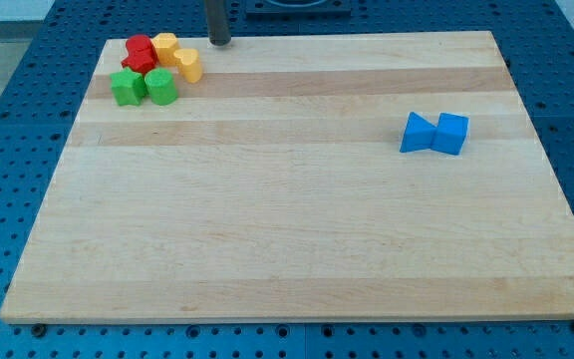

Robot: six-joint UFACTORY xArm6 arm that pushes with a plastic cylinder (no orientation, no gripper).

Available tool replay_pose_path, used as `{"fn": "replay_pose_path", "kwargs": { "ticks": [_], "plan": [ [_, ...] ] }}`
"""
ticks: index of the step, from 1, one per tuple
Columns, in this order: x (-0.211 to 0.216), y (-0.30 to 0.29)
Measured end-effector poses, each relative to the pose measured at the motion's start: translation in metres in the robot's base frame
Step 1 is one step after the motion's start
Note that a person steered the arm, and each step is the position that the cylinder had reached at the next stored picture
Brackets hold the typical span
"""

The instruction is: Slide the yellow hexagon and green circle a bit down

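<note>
A tight cluster of blocks sits at the top left corner of the wooden board (287, 219). It holds two yellow blocks, one at the top (164, 46) and one lower right (188, 66); I cannot tell which is the hexagon. Below them is a rounded green block (161, 87), the green circle, touching a green star-like block (127, 87) on its left. A red block (140, 53) sits at the cluster's top left. My tip (219, 43) rests at the board's top edge, a short way right of the upper yellow block and apart from it.
Two blue blocks touch each other at the board's right: a triangle-like one (418, 133) and a cube-like one (451, 133). The board lies on a blue perforated table (8, 150).
</note>
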State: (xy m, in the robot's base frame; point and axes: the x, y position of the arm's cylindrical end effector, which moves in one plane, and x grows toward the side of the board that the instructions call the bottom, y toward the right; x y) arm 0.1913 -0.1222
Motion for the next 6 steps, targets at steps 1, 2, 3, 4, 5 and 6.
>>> {"fn": "replay_pose_path", "kwargs": {
  "ticks": [1, 2, 3, 4, 5, 6],
  "plan": [
    [0.001, -0.018],
    [0.001, -0.07],
    [0.001, -0.07],
    [0.001, -0.071],
    [0.001, -0.071],
    [0.001, -0.071]
  ]
}}
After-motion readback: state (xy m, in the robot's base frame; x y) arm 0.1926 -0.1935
